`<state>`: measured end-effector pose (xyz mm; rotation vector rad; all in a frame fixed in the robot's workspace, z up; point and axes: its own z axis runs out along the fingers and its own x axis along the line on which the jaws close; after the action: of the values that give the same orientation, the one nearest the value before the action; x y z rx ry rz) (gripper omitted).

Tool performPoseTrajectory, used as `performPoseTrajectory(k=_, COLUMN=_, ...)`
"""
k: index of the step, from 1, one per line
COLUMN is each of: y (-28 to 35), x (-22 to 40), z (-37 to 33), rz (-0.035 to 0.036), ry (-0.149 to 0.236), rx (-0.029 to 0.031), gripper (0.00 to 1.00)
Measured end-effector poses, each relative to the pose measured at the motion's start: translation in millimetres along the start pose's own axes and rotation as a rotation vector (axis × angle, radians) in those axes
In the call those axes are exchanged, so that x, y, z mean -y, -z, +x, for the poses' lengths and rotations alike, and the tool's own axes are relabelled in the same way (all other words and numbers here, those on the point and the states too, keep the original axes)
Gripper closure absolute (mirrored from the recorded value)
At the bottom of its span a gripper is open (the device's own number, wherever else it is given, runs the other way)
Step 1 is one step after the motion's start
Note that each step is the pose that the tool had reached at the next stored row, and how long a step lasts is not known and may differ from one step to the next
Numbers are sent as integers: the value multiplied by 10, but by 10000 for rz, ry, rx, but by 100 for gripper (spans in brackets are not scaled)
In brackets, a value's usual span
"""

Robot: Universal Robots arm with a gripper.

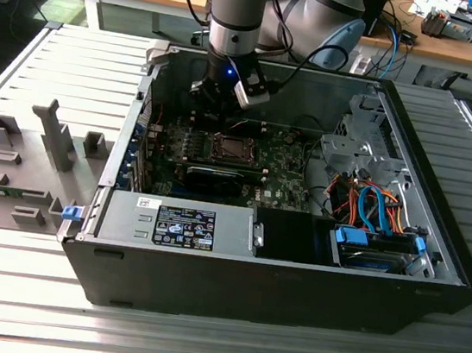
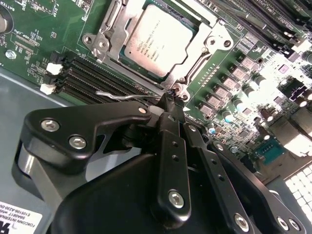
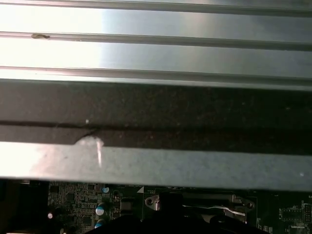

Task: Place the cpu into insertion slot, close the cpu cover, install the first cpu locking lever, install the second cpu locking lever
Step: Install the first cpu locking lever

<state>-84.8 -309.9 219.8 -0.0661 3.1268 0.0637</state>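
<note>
The cpu [image 2: 155,39], a silver-grey square, lies flat in the insertion slot [image 1: 231,148] on the green board. The cpu cover [image 2: 103,43], a silvery frame, lies closed around it. A thin wire locking lever [image 2: 119,94] runs beside the socket's near edge, its curved end free, and it also shows in the first wrist view [image 3: 225,209]. My black gripper [image 2: 170,97] has its fingers shut together, and the tips touch the lever at the socket's corner. In the exterior view the gripper [image 1: 225,98] hangs inside the case just behind the socket.
Black memory slots [image 2: 92,78] run next to the socket. The open case holds a power supply [image 1: 179,223] at the front and a drive cage with blue and orange cables [image 1: 372,203] on the exterior view's right. The case wall [image 3: 156,165] stands close. Grey fixtures [image 1: 21,157] stand outside.
</note>
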Motion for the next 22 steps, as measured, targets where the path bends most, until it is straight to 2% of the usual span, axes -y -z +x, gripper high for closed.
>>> performPoseTrajectory(k=19, y=-91, x=-5, z=0, rz=0, ry=22, rx=-1, gripper=89)
performPoseTrajectory(k=22, y=-120, x=-4, z=-17, rz=1, ry=41, rx=-4, gripper=89)
